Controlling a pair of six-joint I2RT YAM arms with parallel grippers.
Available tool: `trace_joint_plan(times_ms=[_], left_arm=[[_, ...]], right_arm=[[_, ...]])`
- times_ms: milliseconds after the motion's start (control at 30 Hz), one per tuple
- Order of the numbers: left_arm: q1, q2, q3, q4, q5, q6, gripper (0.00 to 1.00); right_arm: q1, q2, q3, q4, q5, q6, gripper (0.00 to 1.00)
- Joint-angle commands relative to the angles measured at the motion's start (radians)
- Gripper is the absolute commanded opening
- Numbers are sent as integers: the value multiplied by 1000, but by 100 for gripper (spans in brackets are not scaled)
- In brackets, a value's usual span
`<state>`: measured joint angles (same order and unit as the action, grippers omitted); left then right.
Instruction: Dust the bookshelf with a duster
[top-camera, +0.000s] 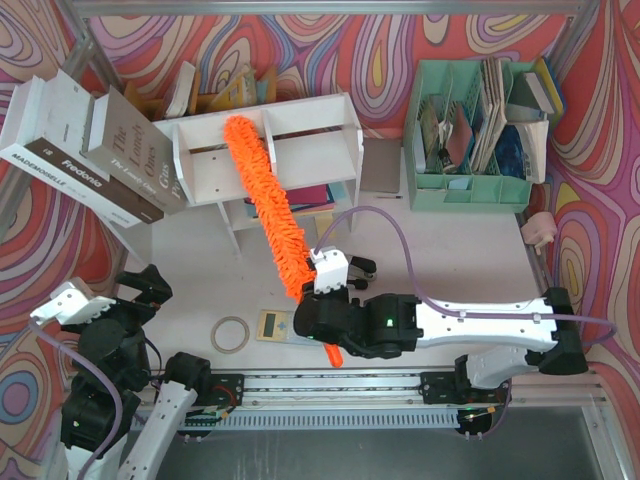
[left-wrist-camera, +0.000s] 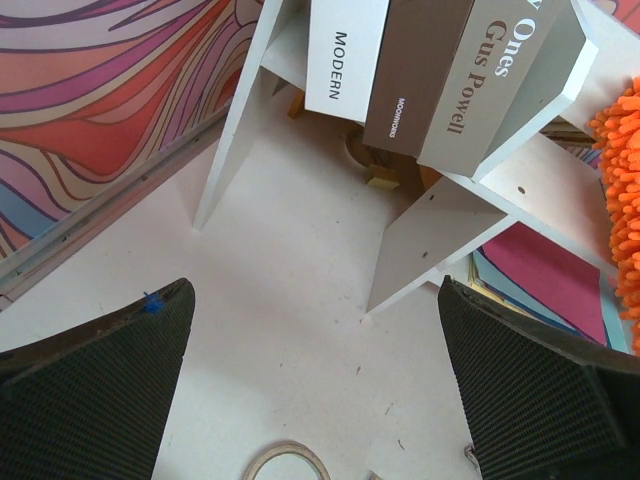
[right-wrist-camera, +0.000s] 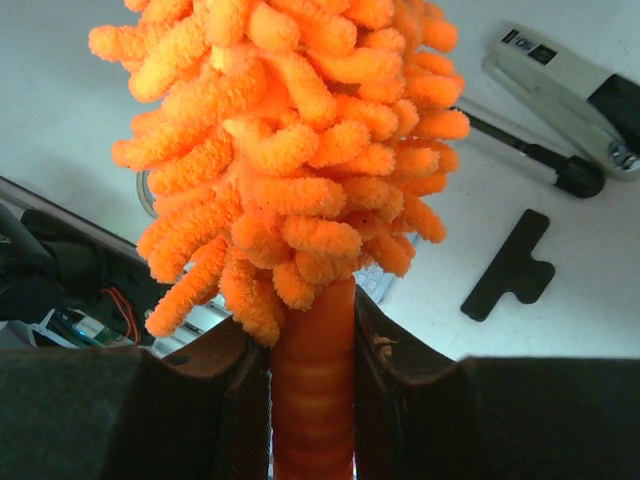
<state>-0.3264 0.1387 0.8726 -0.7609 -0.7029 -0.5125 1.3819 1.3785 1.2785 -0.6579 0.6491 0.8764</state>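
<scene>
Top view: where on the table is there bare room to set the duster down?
Widest bare patch: between the bookshelf, the mint organizer and the right arm. A smaller one lies between the shelf's left leg and the left arm. Crowded near the front edge: tape roll and a small device.

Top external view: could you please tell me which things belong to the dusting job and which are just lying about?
For the job: duster, bookshelf, right gripper shut on the duster's handle.
Lying about: mint-green file organizer, tape roll, leaning books.
</scene>
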Motion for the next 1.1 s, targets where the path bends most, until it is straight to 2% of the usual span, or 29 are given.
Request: trace_joint_plan(times_ms=[0, 100, 267, 367, 467, 567, 667, 867, 933, 1067], left_arm=[[4, -1, -14, 13, 12, 8, 99], [5, -11, -13, 13, 14, 8, 99], [4, -36, -14, 10, 13, 3, 99], [4, -39, -12, 8, 13, 1, 98], [4, -29, -9, 2, 20, -1, 99], [5, -20, -2, -6, 29, -3, 98], [4, -22, -2, -6, 35, -3, 99], [4, -37, -3, -2, 42, -1, 99], [4, -41, -4, -2, 44, -1, 98], [4, -48, -4, 1, 48, -1, 98]], right_arm=[[6, 24, 22, 66, 28, 110, 0], [39, 46, 58, 43, 68, 150, 0], [130, 78, 159, -93, 238, 290, 0], [169, 75, 168, -104, 304, 337, 0], [178, 90, 183, -133, 330, 399, 0], [180, 113, 215, -245, 347, 523, 0], [180, 124, 195, -280, 316, 601, 0], [178, 167, 166, -200, 255, 552, 0], [170, 175, 163, -132, 225, 488, 0], [142, 177, 126, 96, 125, 262, 0]])
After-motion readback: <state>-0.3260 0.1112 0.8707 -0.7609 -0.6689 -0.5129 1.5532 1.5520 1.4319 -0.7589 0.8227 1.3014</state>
